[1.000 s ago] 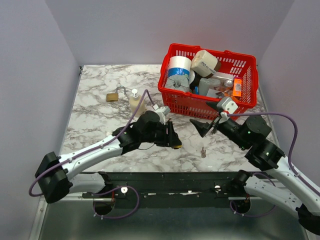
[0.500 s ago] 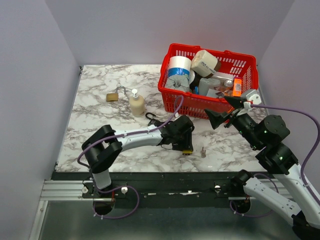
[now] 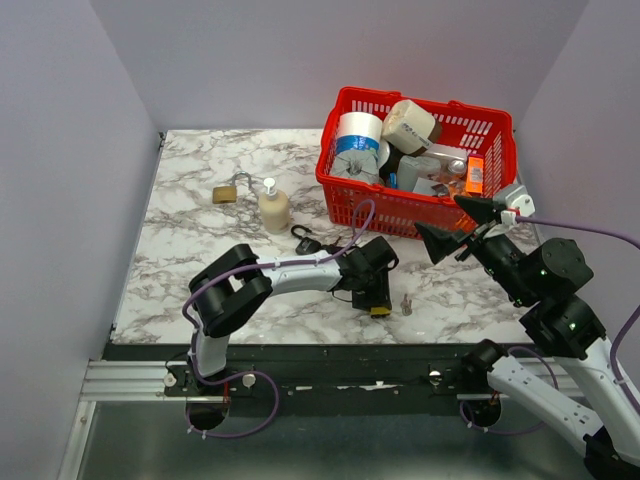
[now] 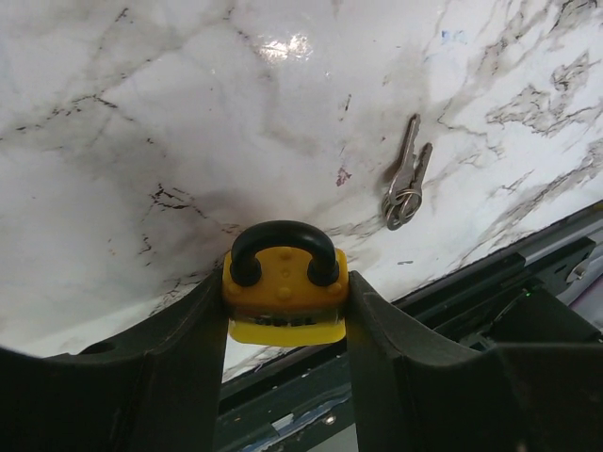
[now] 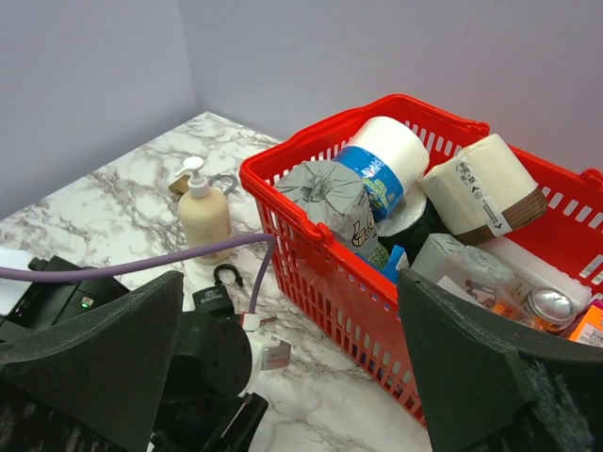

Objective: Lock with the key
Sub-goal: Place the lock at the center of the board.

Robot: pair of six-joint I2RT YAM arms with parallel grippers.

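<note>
**Holding one yellow padlock while the keys lie loose in front of the basket**

I count three padlocks, one ring of keys, one bottle and one basket on the marble table, and I place everything against the red basket.

The left gripper is down at the tabletop, in front of the basket's front wall and on my side of it. Its two fingers are closed partway on the yellow padlock, one finger pressed against each side of the body. The black shackle points away from the wrist and looks seated in the body. The lock sits low over the marble, but I cannot tell whether it is touching.

The keys are two on a single ring. They lie flat on the marble in front of the basket, just right of the held padlock and clear of both fingers.

The right gripper hangs in the air at the basket's front right corner. Its jaws are spread wide with nothing between them, and its camera looks over the basket.

The black padlock lies off the basket's front left corner. The soap bottle stands upright to the left of the basket. The brass padlock lies further left of the basket, just beyond the bottle.

Inside the basket I can make out one white roll with a blue band and one beige roll, among other packed items too crowded for me to count.
</note>
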